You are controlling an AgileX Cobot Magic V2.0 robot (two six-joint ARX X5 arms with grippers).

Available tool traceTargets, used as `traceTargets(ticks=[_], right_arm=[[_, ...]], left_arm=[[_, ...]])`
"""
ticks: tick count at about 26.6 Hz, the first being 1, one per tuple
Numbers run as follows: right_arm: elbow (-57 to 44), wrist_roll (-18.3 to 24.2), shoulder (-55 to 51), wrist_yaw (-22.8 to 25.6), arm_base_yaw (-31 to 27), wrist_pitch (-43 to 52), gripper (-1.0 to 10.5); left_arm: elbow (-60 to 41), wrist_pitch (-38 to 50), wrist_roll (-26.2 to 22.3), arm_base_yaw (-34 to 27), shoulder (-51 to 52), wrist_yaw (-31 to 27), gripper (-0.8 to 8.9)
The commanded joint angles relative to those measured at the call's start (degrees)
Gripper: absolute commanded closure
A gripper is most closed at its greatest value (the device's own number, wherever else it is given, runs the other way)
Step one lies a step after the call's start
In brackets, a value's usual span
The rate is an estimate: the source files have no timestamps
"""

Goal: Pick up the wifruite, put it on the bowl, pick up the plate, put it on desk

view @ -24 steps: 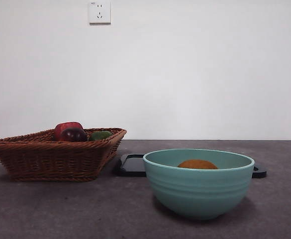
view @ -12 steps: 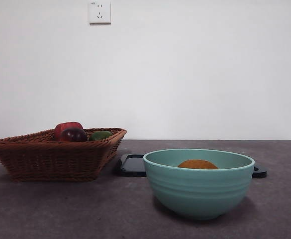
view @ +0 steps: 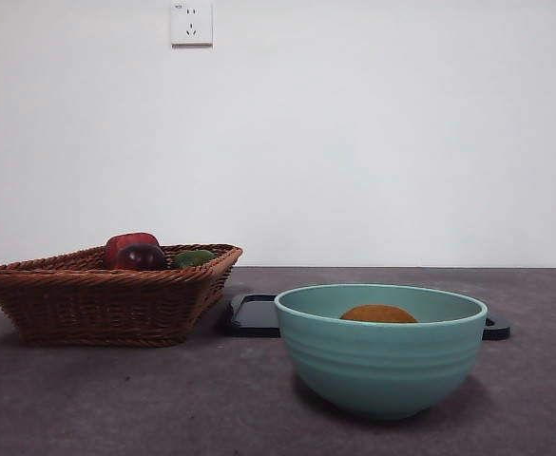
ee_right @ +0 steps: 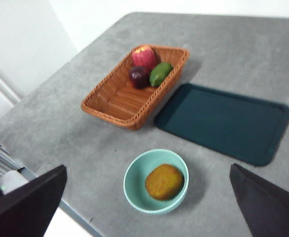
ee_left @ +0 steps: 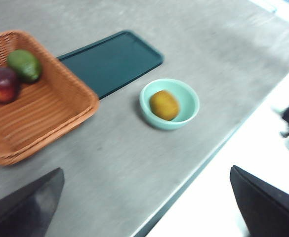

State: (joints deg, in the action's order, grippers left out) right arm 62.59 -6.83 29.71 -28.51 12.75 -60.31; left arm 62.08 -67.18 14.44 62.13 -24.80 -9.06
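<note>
The orange-brown wifruite [view: 378, 313] lies inside the mint-teal bowl [view: 382, 366], which stands on the dark grey desk [view: 163, 408]. Both wrist views show the same from high above: wifruite [ee_left: 164, 104] [ee_right: 164, 181] in the bowl [ee_left: 185, 89] [ee_right: 133, 183]. The plate [view: 254, 315], a flat dark rectangular tray, lies on the desk behind the bowl, also seen as plate [ee_left: 109, 61] [ee_right: 223, 121]. My left gripper [ee_left: 145, 170] and right gripper [ee_right: 147, 167] both hang far above the desk, open and holding nothing. Neither shows in the front view.
A brown wicker basket [view: 97, 304] stands left of the plate, holding a red fruit [view: 125, 242], a dark purple fruit [view: 142, 256] and a green fruit [view: 193, 257]. The desk's front edge [ee_left: 193, 173] runs close to the bowl. A wall socket [view: 191, 23] sits high behind.
</note>
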Motion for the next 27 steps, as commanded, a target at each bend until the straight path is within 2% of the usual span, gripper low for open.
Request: traceTargets(ticks=[1,5,10,16,27], right_arm=[[0.87,-1.36,2.01,-0.15,0.24,-1.14,3.6],[0.87,-1.29,5.29,-0.17,0.24,-2.40,3.6],[0.87,-0.46,9.70,-0.68,0.33,-2.62,3.6],[0.87,-0.22,17.31,-1.16,3.76,-2.51,3.6],[0.87,-0.22,35.67,9.94,13.22,-1.88,3.6]], left_arm=[[0.44,2.05,-0.35,0.63,-0.09,0.35,2.51],[0.44,5.33,-0.74,0.61,-0.15,0.31,2.51],[0.44,5.29,-2.21,0.61,-0.15,0.26,2.51],[0.44,5.35,-2.19,0.61,-0.15,0.28,2.51],[0.44,5.42,-2.16,0.63,-0.15,0.28,2.51]])
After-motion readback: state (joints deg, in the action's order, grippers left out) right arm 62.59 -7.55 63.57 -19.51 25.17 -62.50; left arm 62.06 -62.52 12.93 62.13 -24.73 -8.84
